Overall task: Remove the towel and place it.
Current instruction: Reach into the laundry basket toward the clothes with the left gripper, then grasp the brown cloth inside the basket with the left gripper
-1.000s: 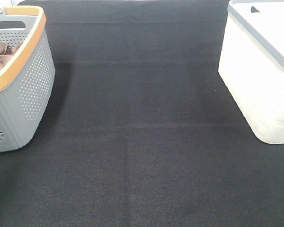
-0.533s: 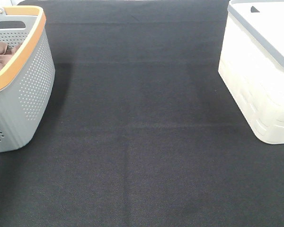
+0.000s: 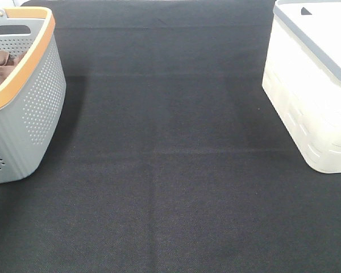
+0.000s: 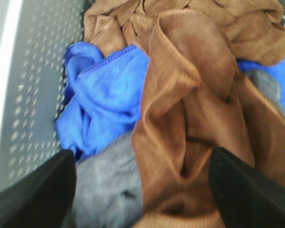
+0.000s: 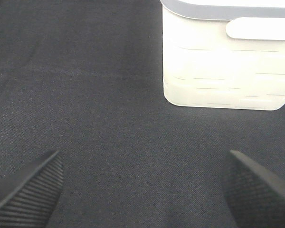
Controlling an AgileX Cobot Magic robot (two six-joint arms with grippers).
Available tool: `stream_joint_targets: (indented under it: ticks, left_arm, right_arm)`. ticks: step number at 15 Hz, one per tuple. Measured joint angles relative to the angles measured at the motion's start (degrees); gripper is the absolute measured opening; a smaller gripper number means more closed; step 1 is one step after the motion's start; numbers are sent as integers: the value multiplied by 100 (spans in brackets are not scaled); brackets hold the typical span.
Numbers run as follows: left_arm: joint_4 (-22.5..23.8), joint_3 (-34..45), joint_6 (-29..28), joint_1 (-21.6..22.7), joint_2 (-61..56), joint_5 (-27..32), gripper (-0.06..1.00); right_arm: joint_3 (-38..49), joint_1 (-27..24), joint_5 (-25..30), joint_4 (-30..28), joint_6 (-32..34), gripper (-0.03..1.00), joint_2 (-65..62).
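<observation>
A grey perforated basket with an orange rim (image 3: 28, 85) stands at the left of the black table. A brown towel (image 3: 1, 65) shows inside it. In the left wrist view my left gripper (image 4: 142, 190) is open just above the pile in the basket: a brown towel (image 4: 199, 99), a blue towel (image 4: 104, 95) and a grey cloth (image 4: 104, 190) lie between its fingers (image 4: 38, 194). My right gripper (image 5: 142, 190) is open and empty above the black mat, short of the white bin (image 5: 228, 57). Neither arm shows in the exterior high view.
A white bin with a grey rim (image 3: 312, 85) stands at the right of the table. Black cloth (image 3: 170, 170) covers the table between basket and bin. The basket's grey wall (image 4: 28, 85) lies beside the towels.
The brown towel in the basket looks slightly shifted and darker at the basket's left edge. Nothing else has visibly moved.
</observation>
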Motion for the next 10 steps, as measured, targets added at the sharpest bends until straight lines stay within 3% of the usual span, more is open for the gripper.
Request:
stream_joint_targets:
  ticks: [6, 10]
  left_arm:
    - [40, -922, -6, 0, 1117, 212, 73]
    - [52, -1324, -6, 0, 1553, 264, 63]
  right_arm:
    - [0, 0, 0, 0, 0, 85, 0]
    - [0, 0, 0, 0, 0, 85, 0]
